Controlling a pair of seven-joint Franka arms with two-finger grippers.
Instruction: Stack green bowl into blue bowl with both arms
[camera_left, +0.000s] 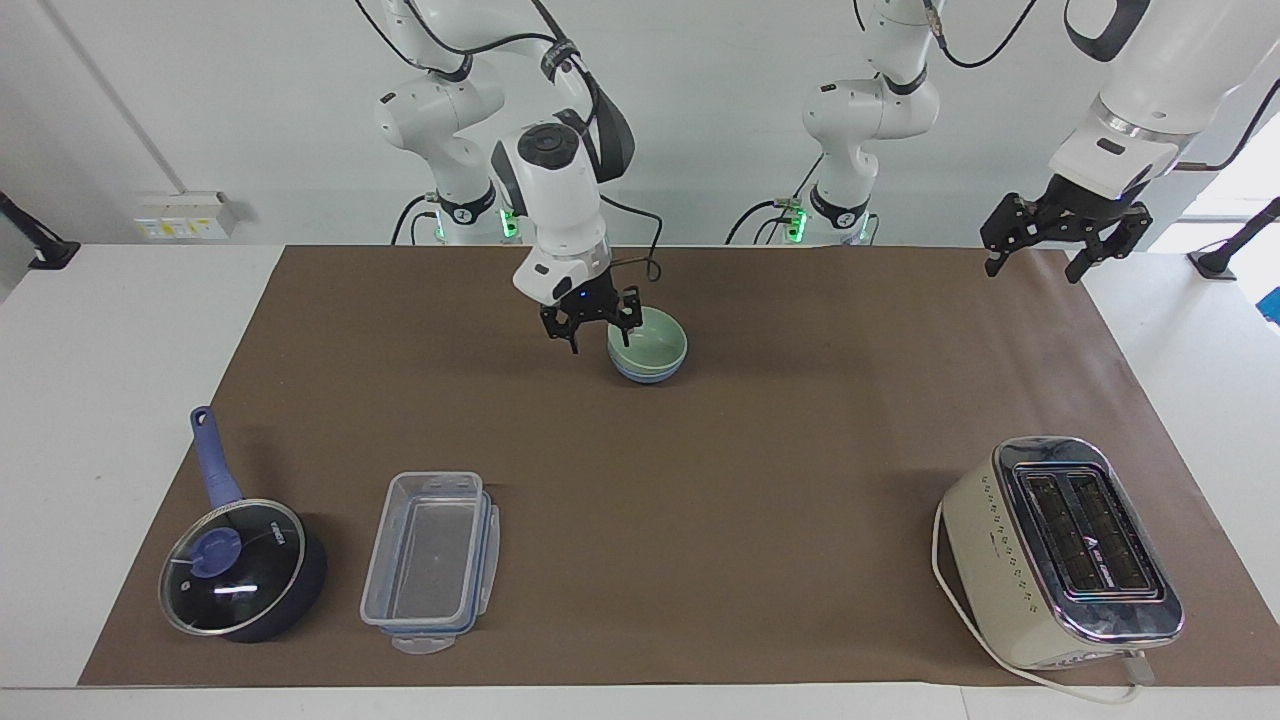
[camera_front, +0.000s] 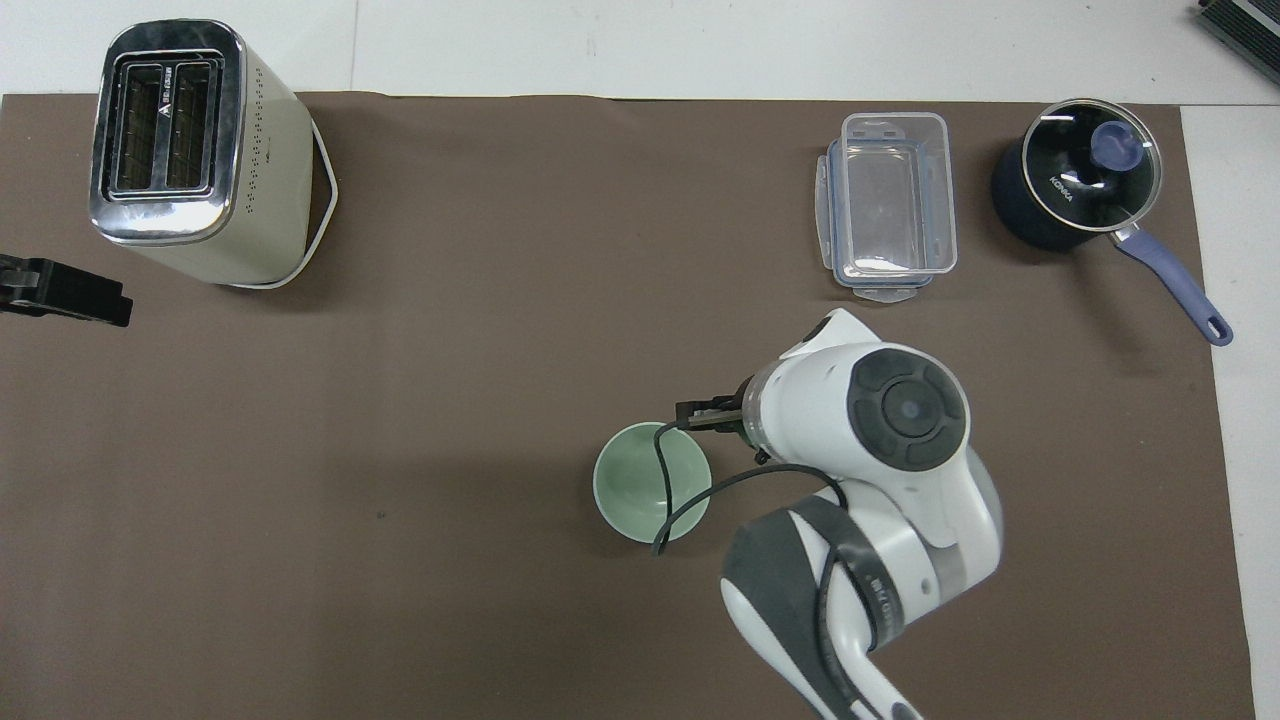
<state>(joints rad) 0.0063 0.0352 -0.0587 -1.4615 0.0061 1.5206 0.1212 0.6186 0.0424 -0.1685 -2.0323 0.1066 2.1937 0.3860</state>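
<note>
1. The green bowl (camera_left: 648, 347) sits nested inside the blue bowl (camera_left: 646, 373) on the brown mat (camera_left: 700, 480) — only a thin blue band shows beneath the green rim in the facing view, and from overhead the green bowl hides the blue one entirely. Judging by that, the stacking itself looks done.

2. The right gripper (camera_left: 592, 318) hangs just beside the green bowl, on the side toward the right arm's end of the table, with its 2 fingers spread wide and nothing between them. It grips nothing; the bowl rests on its own, so this reads as a release.

3. The left gripper (camera_left: 1060, 232) waits in the air, well apart from the green bowl, over the mat's edge at the left arm's end, its fingers spread wide and empty.

4. The toaster (camera_left: 1065, 550), clear container (camera_left: 432, 560) and lidded saucepan (camera_left: 245, 568) all stand farther from the robots than the green bowl, well apart from it — none crowds the stack.

5. The likely next step is for the right arm to clear away without nudging the rim.
</note>
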